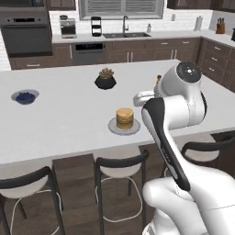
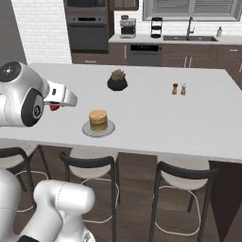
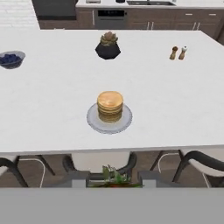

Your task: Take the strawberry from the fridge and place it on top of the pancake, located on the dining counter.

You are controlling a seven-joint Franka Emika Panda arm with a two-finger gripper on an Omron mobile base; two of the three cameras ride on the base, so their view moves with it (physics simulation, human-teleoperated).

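Gripper point(image 3: 114, 180) sits closed on the strawberry point(image 3: 114, 178): in the hand view green leaves and a sliver of red show between the two finger tips at the bottom edge, and in the right base view a small red spot point(image 2: 54, 107) peeks out just under the white hand, on its near side. Hand is above the stool side of the dining counter point(image 1: 64, 124), camera looking forward and down across the top. Pancake point(image 3: 110, 105) is a short golden stack on a small white plate point(image 3: 93, 121), near the counter's near edge, about centre in the hand view and ahead of the finger tips; strawberry and pancake are apart, not touching. In the left base view the stack point(image 1: 124, 118) is just left of the dark forearm; in the right base view it point(image 2: 98, 120) is right of the hand, with clear counter between. Farther back on the counter: dark pot with a succulent point(image 3: 107, 46), roughly in line behind the pancake; bowl of dark blue berries point(image 3: 10, 59) well off to the left; salt and pepper pair point(image 3: 178, 53) to the right. Black stools point(image 2: 91, 166) are tucked along the near side. Wall counter behind has a sink point(image 1: 125, 35) under the window, and an oven point(image 2: 87, 29) to the left.
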